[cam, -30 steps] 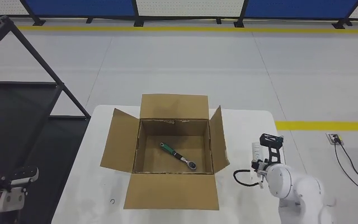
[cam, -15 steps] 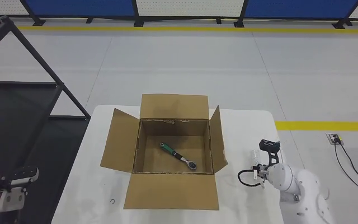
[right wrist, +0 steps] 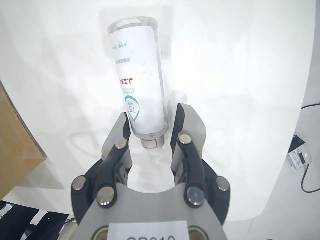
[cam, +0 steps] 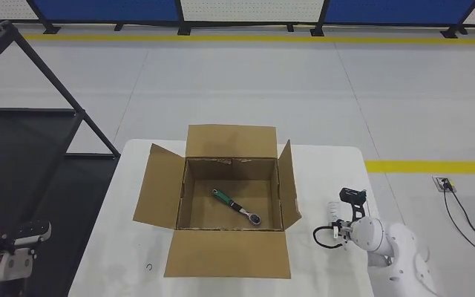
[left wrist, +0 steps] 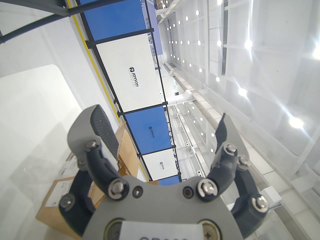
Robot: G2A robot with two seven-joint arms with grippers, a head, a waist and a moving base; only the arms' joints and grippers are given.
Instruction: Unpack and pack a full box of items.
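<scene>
Bottle location: the bottle [right wrist: 137,81] lies on its side on the bench [cam: 126,245], just beside the box [cam: 226,254], off its right flap.
Handling, my judgement: clear rigid plastic, light, with a smooth label. It is round, so I expect it to roll if nudged.
Hold point: I would grip across the labelled body, not the narrow cap.
Right pincer [right wrist: 153,117]: jaws parted and straddling the bottle's cap end. I see a gap on one side, so I read it as not clamped.
Bottle relative to the pincer: the neck is between the jaws and the base points away.
Left pincer [left wrist: 162,121]: spread wide, empty, aimed upward off the bench's left edge.
Box contents: one ratchet wrench [cam: 236,206].
</scene>
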